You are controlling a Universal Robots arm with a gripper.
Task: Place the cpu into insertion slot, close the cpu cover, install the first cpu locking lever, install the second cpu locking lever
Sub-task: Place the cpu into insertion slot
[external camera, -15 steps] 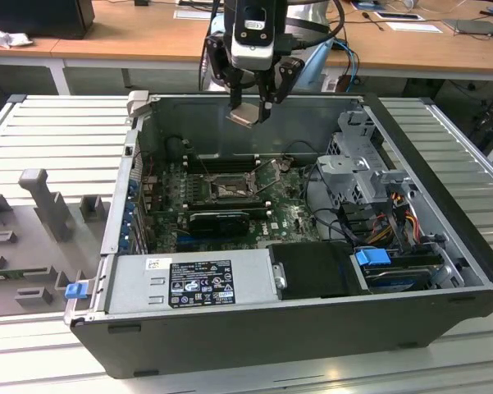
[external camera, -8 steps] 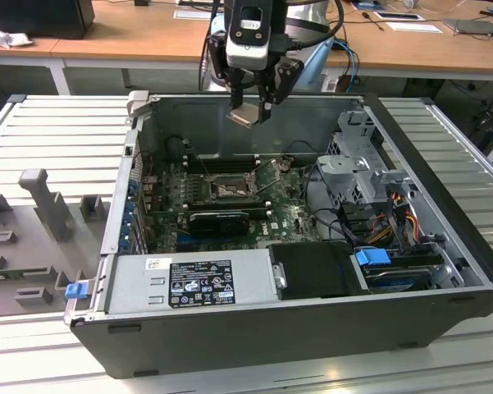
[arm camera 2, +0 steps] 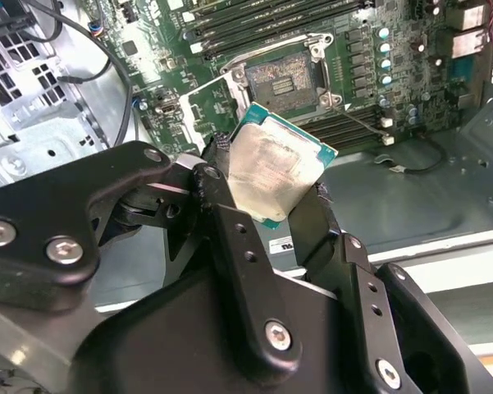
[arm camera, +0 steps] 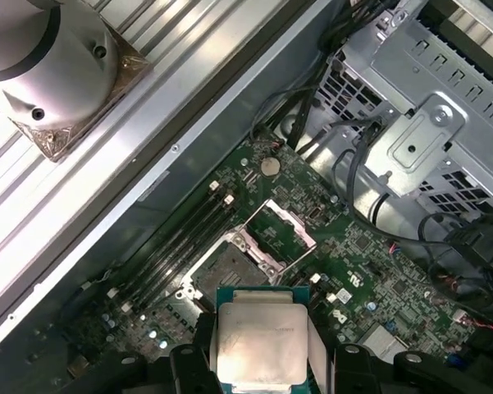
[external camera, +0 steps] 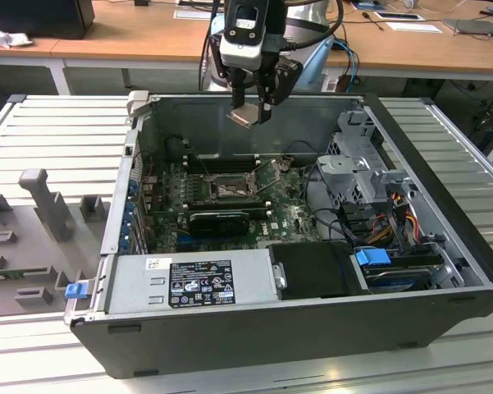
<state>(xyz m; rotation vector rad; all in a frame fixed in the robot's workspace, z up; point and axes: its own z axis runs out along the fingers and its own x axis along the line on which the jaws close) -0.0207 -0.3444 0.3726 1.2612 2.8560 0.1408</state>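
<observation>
The 2 black fingers (arm camera 2: 238,246) of the gripper (arm camera 2: 271,176) are sitting closest in the second wrist view. They are pinching the cpu (arm camera 2: 279,168) by 2 of its edges. The cpu is tilting a little, showing its pale silver face with a green rim around it. It is hanging in the air, well apart from the board.

In the first wrist view the cpu (arm camera: 258,341) is facing up between the fingers. The insertion slot (arm camera: 227,271) is lying just past it, down on the green circuit board (arm camera: 377,263). The cpu cover (arm camera: 285,228) is standing flipped open at one side of the slot. Long black memory slots (arm camera: 168,250) are running along the other side. Farther off, a grey drive cage (arm camera: 426,139) is sitting in the box.

In the exterior view the gripper (external camera: 250,111) is holding the cpu (external camera: 248,116) up high over the open computer case (external camera: 271,336). The insertion slot (external camera: 228,190) is lying lower down on the board. A wooden desk (external camera: 131,33) is standing far behind.
</observation>
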